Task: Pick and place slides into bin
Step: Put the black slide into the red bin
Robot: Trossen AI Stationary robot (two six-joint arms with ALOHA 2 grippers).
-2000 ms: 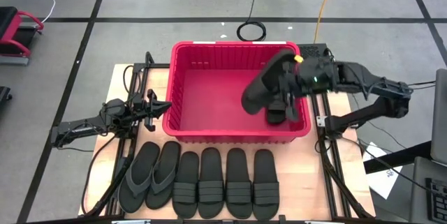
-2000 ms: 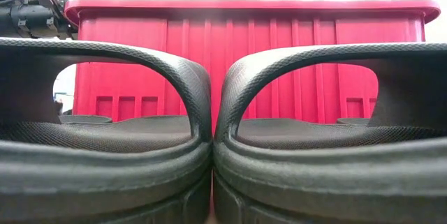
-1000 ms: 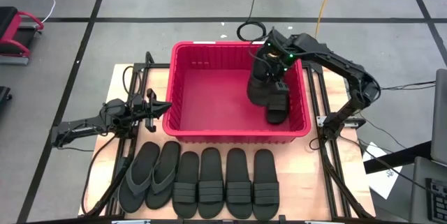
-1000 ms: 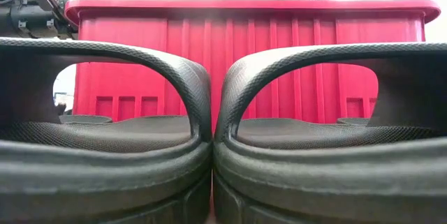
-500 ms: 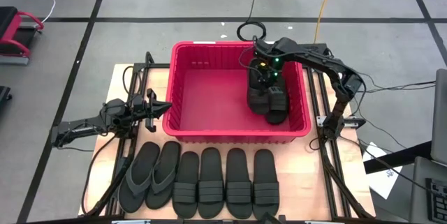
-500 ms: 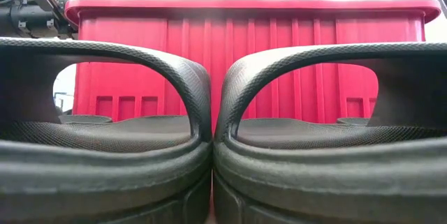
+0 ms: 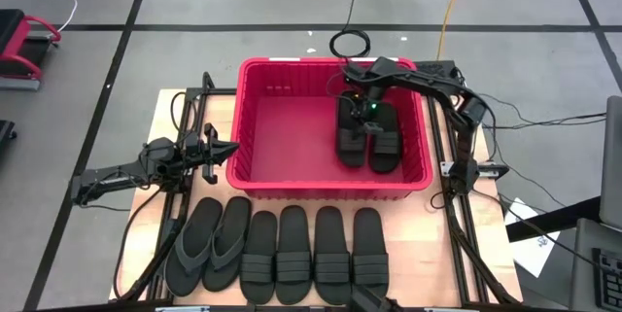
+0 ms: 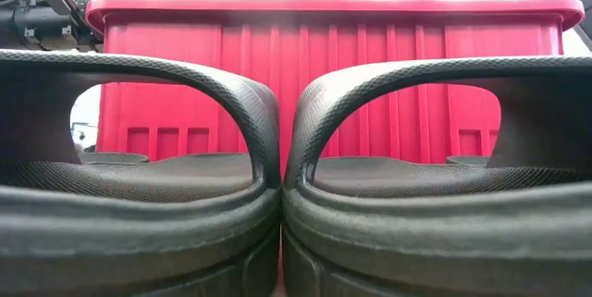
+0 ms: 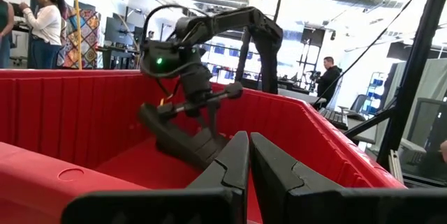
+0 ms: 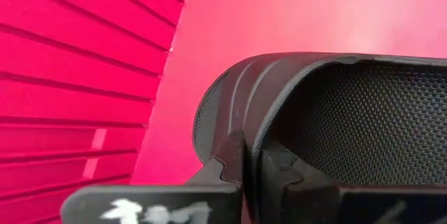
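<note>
The right gripper (image 7: 367, 110) reaches down into the right half of the red bin (image 7: 255, 67), its arm arching in over the right rim, and its fingers (image 10: 241, 172) are pinched on the edge of a ribbed-strap slide (image 7: 352, 135) that tilts with one end down on the bin floor. That slide's long axis runs from the far wall toward the near wall, just beside a second slide (image 7: 385, 143) lying flat and parallel to it. The left gripper (image 7: 222, 150) waits outside the bin's left wall with fingers pressed together, while two flip-flops and four more slides (image 7: 279, 246) lie in a row on the table (image 7: 160, 108) before the near wall.
</note>
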